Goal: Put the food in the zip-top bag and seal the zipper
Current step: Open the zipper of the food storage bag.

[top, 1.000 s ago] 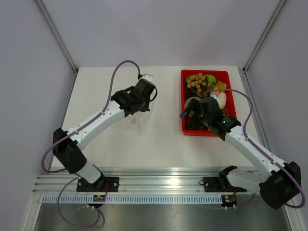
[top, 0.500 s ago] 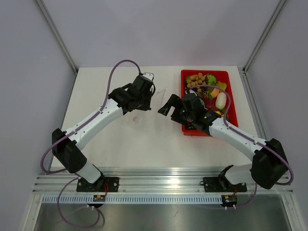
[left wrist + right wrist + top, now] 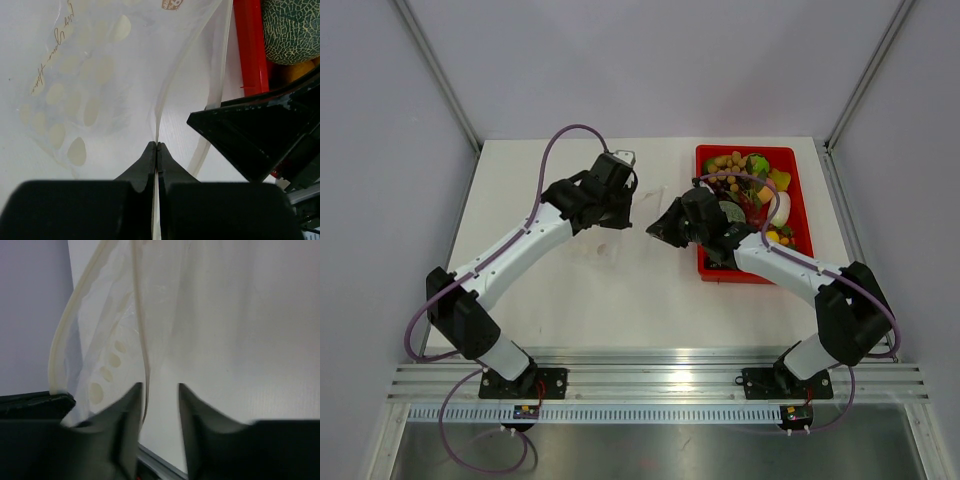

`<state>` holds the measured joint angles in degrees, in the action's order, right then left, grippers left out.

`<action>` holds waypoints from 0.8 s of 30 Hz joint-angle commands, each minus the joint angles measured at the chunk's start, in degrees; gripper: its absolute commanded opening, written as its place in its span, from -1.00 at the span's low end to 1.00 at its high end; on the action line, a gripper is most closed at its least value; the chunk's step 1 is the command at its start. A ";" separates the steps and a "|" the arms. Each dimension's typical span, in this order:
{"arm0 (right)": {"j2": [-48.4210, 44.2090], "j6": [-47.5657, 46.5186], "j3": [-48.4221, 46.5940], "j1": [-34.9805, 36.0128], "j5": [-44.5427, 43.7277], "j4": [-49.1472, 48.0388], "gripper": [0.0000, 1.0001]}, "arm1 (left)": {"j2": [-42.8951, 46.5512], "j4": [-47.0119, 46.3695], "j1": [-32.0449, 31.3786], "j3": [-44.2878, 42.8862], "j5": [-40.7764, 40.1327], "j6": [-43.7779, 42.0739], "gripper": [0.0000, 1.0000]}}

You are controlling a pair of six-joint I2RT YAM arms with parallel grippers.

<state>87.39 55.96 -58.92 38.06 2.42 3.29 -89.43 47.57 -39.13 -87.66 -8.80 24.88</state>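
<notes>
The zip-top bag (image 3: 85, 65) is a clear pouch printed with pale ovals, hanging to the table left of the tray. My left gripper (image 3: 157, 145) is shut on one lip of its mouth, seen from above at the left gripper (image 3: 620, 212). My right gripper (image 3: 656, 228) faces it from the right. In the right wrist view the right gripper (image 3: 160, 390) stands narrowly open, and the other lip's zipper (image 3: 142, 330) runs down between the fingers, against the left one. The food (image 3: 745, 175) lies in the red tray; a netted melon piece (image 3: 290, 30) shows there.
The red tray (image 3: 807, 215) sits at the table's right, just behind the right arm's forearm. A purple cable loops over each arm. Grey walls and metal posts close in the table at the back and sides.
My right gripper has swung left from over the tray to the bag's mouth, and its jaws have narrowed from wide open. The left gripper has lifted the bag's lip slightly.
</notes>
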 commanded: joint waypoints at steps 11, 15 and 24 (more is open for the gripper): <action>-1.08 -7.89 -9.19 1.05 -2.86 5.59 -1.00 | 5.31 4.90 0.46 -4.98 -6.05 -2.38 -1.00; -1.26 -7.81 -11.13 2.01 -3.47 8.21 -1.00 | 5.06 4.73 0.46 -4.37 -6.41 -1.86 -1.00; -1.00 -5.08 -12.10 2.45 -4.70 10.77 -1.00 | 2.77 2.87 -0.50 -5.94 -2.10 1.22 0.14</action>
<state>87.39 50.19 -68.58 39.81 0.01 12.91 -86.06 52.45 -39.18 -90.45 -11.94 25.63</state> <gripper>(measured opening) 0.011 0.517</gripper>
